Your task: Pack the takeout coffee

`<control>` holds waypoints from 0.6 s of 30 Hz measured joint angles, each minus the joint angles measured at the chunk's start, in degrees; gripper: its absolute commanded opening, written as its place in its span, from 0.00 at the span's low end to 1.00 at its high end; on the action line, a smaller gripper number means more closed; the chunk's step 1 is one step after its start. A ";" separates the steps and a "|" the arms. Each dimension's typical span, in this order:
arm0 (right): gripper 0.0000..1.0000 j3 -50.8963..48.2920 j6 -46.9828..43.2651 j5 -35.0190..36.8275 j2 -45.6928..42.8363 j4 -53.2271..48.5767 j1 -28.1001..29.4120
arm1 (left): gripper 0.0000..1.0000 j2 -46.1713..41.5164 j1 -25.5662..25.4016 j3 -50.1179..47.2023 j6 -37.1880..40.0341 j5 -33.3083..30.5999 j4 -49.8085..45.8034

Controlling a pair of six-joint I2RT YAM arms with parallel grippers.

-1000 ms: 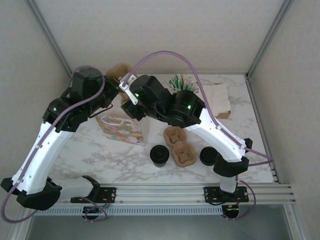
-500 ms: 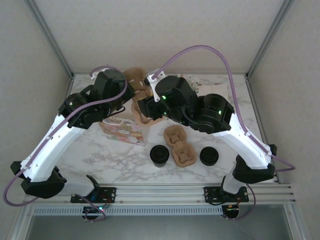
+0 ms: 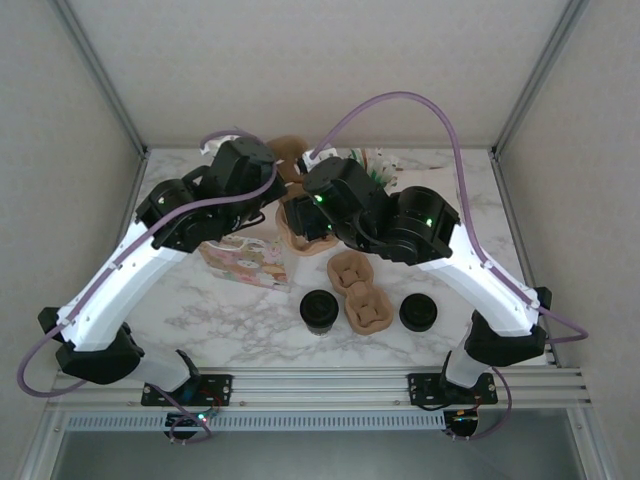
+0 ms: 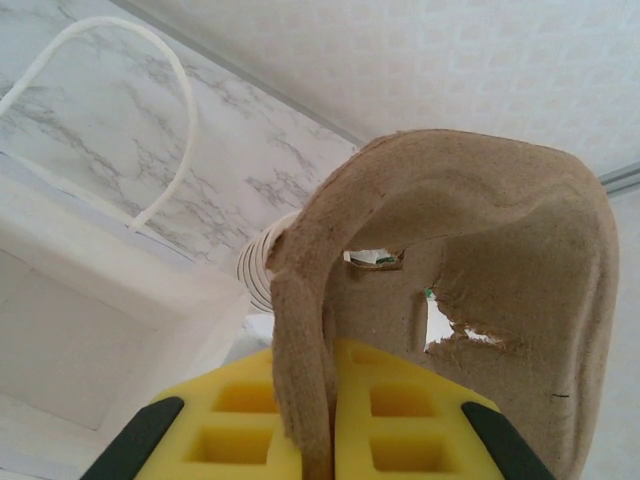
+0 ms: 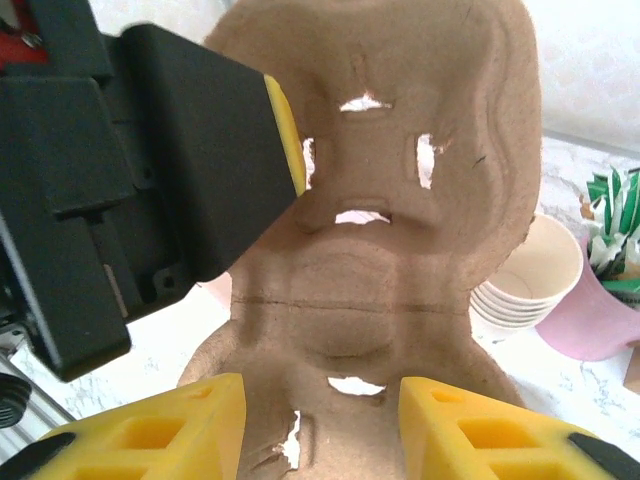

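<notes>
The takeout coffee (image 3: 320, 309), a small cup with a black lid, stands on the marble near the front, apart from both grippers. Only my left gripper holds a brown pulp cup carrier (image 3: 296, 238) up in the air behind it. My left gripper (image 3: 272, 195) (image 4: 325, 400) is shut on the carrier's (image 4: 470, 250) folded edge. My right gripper (image 3: 306, 216) (image 5: 322, 410) faces the carrier's (image 5: 380, 290) underside, its yellow pads (image 5: 190, 425) part open.
A second carrier (image 3: 358, 292) lies flat beside the coffee, and a squat black stack of lids (image 3: 418, 313) sits to its right. A flower-print paper bag (image 3: 245, 260) stands front left. Stacked cream paper cups (image 5: 525, 265) and a pink cup (image 5: 595, 305) sit behind.
Both arms have shifted slightly right, and the held carrier with them. The left arm's elbow has moved right.
</notes>
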 measured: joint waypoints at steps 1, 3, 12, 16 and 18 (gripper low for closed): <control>0.45 -0.37 0.11 0.09 0.00 -0.04 0.00 | 0.00 0.20 -0.09 0.17 0.00 0.00 -0.24; 0.46 -1.01 0.33 0.46 0.00 -0.31 0.00 | 0.00 0.55 -0.26 0.63 0.00 0.02 -0.76; 0.48 -3.28 1.16 2.47 0.00 -0.42 0.00 | 0.00 2.47 -0.90 2.51 0.00 0.24 -2.29; 0.48 -3.72 1.07 3.17 0.00 -0.35 0.00 | 0.00 3.65 -0.92 3.56 0.00 0.44 -2.64; 0.48 -3.80 1.05 3.89 0.00 -0.33 0.00 | 0.00 4.11 -0.92 3.93 0.00 0.50 -2.89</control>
